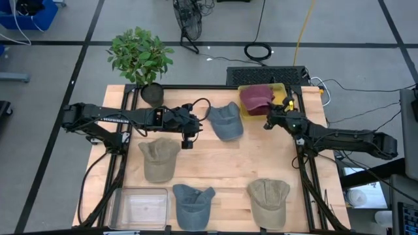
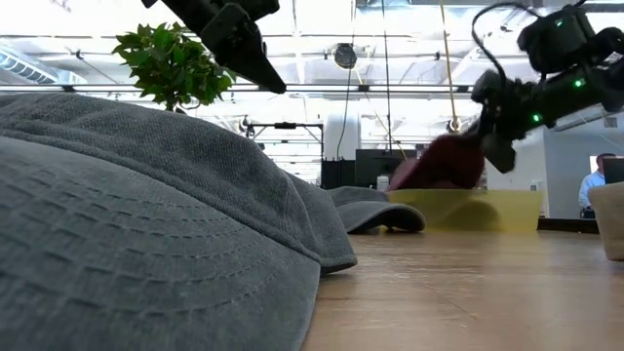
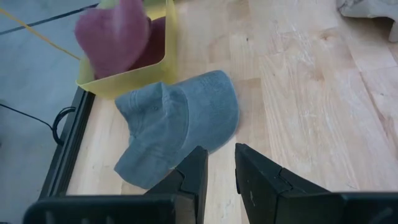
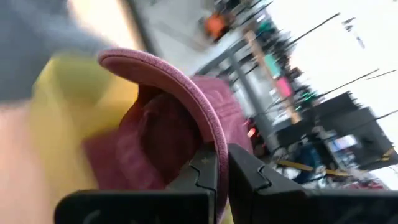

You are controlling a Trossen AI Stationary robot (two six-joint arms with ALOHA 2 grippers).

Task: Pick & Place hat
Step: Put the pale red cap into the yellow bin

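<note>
Right wrist cam: right gripper (image 4: 222,163) pinches maroon hat (image 4: 168,118) brim over yellow bin (image 1: 287,98). Brim could slip, I reckon; thin grip. Left gripper (image 3: 219,174) slightly apart, empty, nr blue hat (image 3: 177,124).

The left arm is stretched over the table, its gripper (image 3: 217,171) slightly parted and empty. The right gripper (image 4: 222,163) is clamped tight.
</note>
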